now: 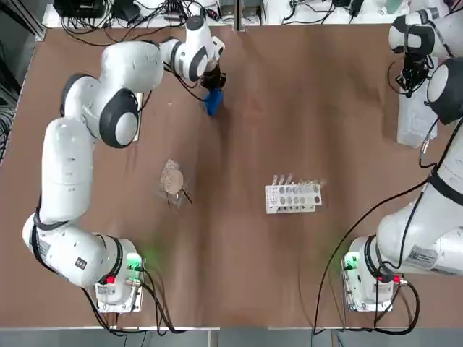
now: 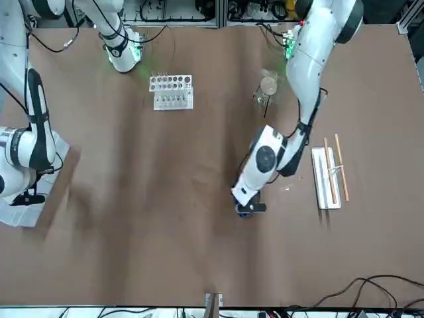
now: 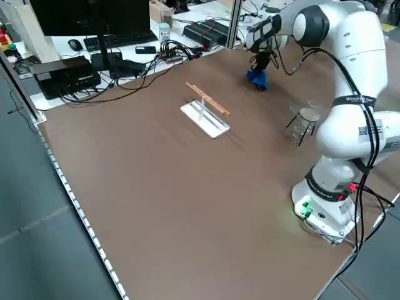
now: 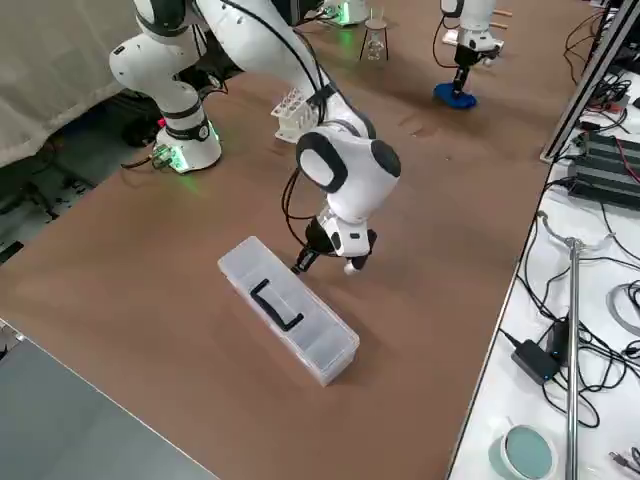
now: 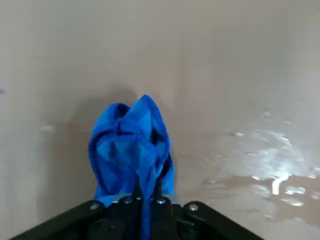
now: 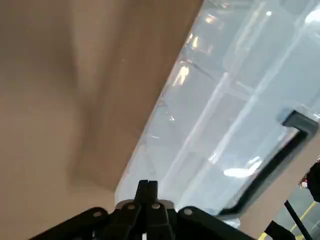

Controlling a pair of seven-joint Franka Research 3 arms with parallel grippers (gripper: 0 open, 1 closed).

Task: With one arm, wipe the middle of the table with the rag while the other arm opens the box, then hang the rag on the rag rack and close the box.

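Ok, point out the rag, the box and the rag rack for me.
rag (image 1: 213,103), top view, middle of the bunched cloth.
box (image 4: 300,325), right side view, lid beside the handle.
rag rack (image 3: 206,120), left side view, white base.

Left gripper (image 5: 145,200) stretched far across the table (image 1: 289,275), fingers pinched on the rag (image 5: 131,145). Right gripper (image 6: 147,192) closed, poised at the box (image 4: 290,310) edge.

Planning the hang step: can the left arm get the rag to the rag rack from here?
Probably yes. The left gripper is shut on the rag, and the rag rack stands close by on bare table, with nothing between them.
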